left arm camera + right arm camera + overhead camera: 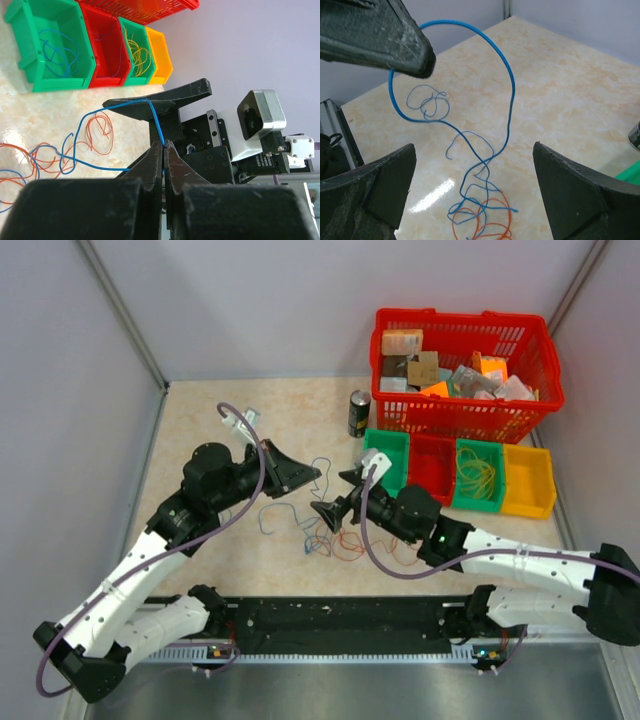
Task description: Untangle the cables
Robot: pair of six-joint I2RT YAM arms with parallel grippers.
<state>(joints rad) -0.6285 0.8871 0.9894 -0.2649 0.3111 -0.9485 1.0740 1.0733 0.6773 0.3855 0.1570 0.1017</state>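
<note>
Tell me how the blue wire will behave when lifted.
Likely floppy: the blue wire droops in a loose arc from the left gripper. Probably very light. It may drag the orange wires tangled below it.

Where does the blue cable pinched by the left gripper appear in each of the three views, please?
Top external: the blue cable is a faint strand at centre, hanging in the air between the arms.
Left wrist: at centre, arching up from the shut left gripper, then down left.
Right wrist: a tall arch from upper left to bottom centre.
Shared landmark: the orange cable by its lower end.
</note>
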